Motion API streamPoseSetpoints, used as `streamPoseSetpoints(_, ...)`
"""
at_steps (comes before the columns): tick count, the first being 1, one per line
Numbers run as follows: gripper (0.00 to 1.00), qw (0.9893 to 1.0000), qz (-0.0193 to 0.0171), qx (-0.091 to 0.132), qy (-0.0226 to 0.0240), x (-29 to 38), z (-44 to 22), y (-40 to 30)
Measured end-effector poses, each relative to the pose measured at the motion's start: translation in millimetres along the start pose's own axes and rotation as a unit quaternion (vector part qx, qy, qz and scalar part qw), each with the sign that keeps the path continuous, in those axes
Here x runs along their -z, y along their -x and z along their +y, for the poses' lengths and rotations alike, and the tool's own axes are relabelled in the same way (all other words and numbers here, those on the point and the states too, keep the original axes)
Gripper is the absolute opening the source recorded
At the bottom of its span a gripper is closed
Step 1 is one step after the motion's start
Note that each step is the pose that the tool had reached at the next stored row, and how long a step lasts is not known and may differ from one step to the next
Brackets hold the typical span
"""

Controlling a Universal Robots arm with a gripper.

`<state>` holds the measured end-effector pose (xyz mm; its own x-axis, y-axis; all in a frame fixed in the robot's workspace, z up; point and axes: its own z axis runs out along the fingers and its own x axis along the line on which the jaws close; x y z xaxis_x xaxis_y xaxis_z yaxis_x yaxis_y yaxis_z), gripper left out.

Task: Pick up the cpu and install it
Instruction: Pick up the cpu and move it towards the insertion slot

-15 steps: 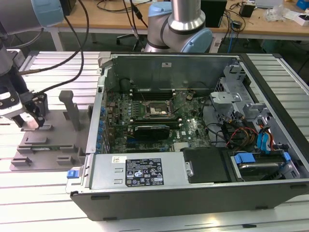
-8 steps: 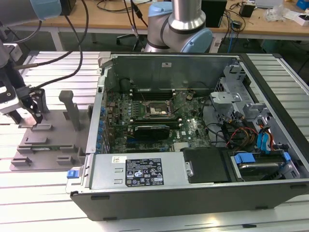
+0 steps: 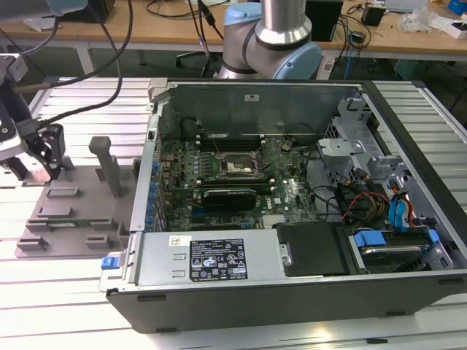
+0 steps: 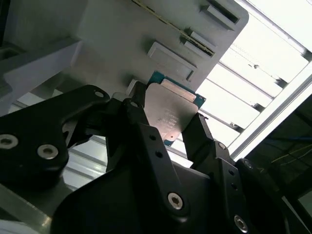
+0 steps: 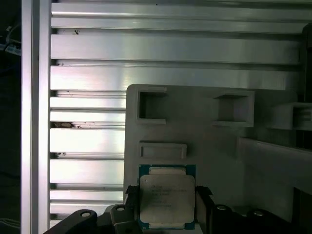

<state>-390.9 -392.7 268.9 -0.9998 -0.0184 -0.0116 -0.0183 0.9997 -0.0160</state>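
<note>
The cpu [image 4: 171,108] is a thin square chip with a silvery top and a green-blue edge. In both wrist views it sits between my gripper's black fingers [image 4: 201,139], which press on two opposite edges. My gripper [image 3: 51,168] is at the exterior view's far left, over the back corner of the grey fixture tray [image 3: 73,215]. In the first wrist view the cpu [image 5: 167,197] lies over the tray [image 5: 219,146] with the gripper [image 5: 167,202] shut on it. The chip hangs above the tray and does not rest on it. The black motherboard socket [image 3: 235,165] lies open inside the computer case [image 3: 219,259].
A grey upright post [image 3: 108,164] stands on the tray between my gripper and the case wall. The case holds cards, cables [image 3: 365,200] and drive bays [image 3: 394,240]. Ribbed aluminium table slats [image 5: 146,73] run around the tray. The arm's base [image 3: 273,40] stands behind the case.
</note>
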Motion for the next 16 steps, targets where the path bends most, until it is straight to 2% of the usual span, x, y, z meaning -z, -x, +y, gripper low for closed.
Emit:
streamPoseSetpoints(7,0.55,1.0,0.0,0.0,0.0,16.7,-0.3,0.2)
streamPoseSetpoints(16,0.55,1.0,0.0,0.0,0.0,46.6,-0.7,0.5)
